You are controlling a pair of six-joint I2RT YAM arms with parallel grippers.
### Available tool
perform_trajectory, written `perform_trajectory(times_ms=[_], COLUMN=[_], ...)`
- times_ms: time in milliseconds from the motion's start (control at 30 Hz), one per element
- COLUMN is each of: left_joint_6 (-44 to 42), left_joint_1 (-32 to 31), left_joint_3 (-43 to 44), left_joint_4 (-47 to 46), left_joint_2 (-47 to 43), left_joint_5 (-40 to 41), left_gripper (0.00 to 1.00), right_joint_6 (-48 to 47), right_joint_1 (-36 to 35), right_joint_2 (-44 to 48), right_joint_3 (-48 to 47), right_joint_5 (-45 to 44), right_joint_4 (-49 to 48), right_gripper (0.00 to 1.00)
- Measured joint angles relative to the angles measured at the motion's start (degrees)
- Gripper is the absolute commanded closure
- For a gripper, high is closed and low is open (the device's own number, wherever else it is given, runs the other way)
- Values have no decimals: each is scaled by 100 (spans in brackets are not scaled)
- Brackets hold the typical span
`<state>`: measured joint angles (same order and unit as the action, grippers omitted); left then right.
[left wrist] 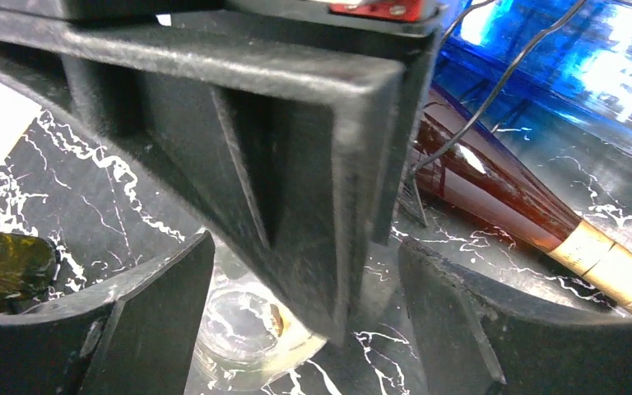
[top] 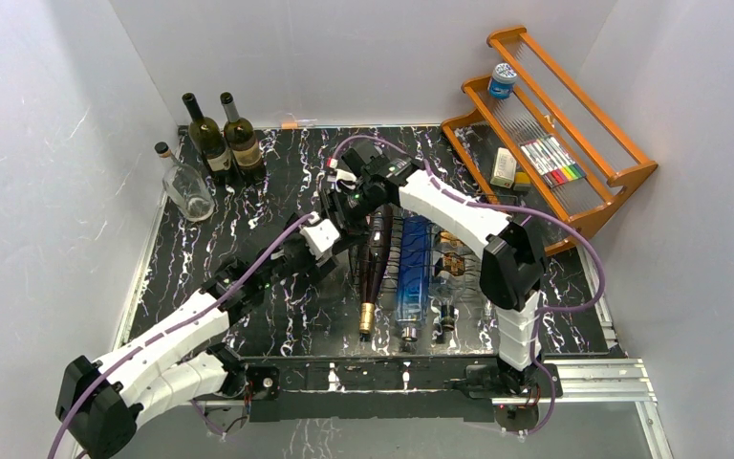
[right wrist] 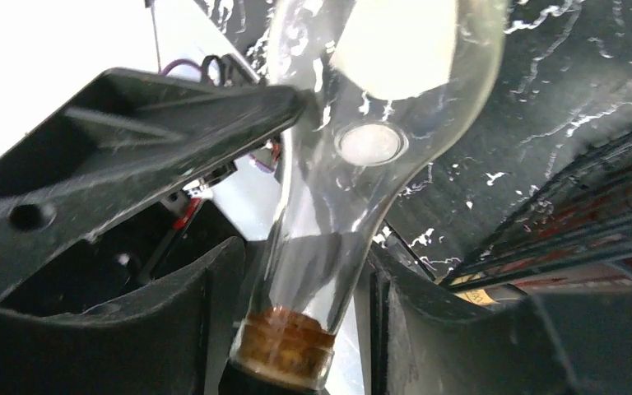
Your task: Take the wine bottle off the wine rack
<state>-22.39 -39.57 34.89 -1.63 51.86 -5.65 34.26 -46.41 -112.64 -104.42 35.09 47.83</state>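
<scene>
Seen from above, two robot arms meet over a black marble table, just left of a low black wire rack. The overhead view hides what lies between their grippers.

The right wrist camera shows a clear wine bottle. Its neck, with a brown cap at the end, sits between the fingers of the right gripper. The fingers stand close on both sides of the neck, but I cannot tell whether they are pressing on it. One finger of the left arm touches the bottle's shoulder. The rack's wires run to the right of the bottle, apart from it, so the bottle is off the rack.

The left wrist camera shows the left gripper spread wide around the same bottle. The glass is close to one finger, and there is a clear gap before the other. I cannot tell whether the bottle's base rests on the table.

Four bottles lie side by side in the rack, necks pointing near. From left to right they are a dark red bottle with gold foil, a blue bottle and two clear ones.

At the far left of the table stand two green bottles and a clear flask. An orange shelf stands at the far right.
</scene>
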Motion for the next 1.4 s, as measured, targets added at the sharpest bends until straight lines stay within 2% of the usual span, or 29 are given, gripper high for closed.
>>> perform_trajectory(times_ms=[133,400,433,500,533,567,700,933,1233,1300,1400], left_joint_6=[-22,79,114,238,310,387,688,1156,1893,2000,2288], left_joint_1=[28,39,46,46,46,35,26,9,149,372,1069], left_joint_3=[7,-26,-66,-70,-70,-68,37,111,385,468,654], left_joint_4=[-155,-299,-271,-258,-264,-275,-264,-188,46,90,173], left_joint_2=[66,-177,-273,-326,-326,-319,-199,-170,79,184,398], left_joint_5=[13,280,378,553,597,623,824,1364,2396,2409,2280], left_gripper=[40,75,84,91,97,99,100,100,100,100,100], right_joint_6=[179,774,942,1130,1174,1191,1093,887,-72,-291,-535], right_joint_1=[-22,59,59,55,52,76,527,1976,2055,2057,2057], right_joint_2=[350,815,815,815,815,826,1606,3211,4127,4297,4597], right_joint_3=[455,1082,1145,1152,1137,1113,1163,1862,2365,2498,2758], right_joint_5=[302,636,717,789,798,789,431,116,-669,-942,-1314], right_joint_4=[-601,-2087,-2312,-2542,-2603,-2625,-2463,-2518,-1473,-1196,-946], right_gripper=[29,22,20,14,4,2,2,2,2,2,2])
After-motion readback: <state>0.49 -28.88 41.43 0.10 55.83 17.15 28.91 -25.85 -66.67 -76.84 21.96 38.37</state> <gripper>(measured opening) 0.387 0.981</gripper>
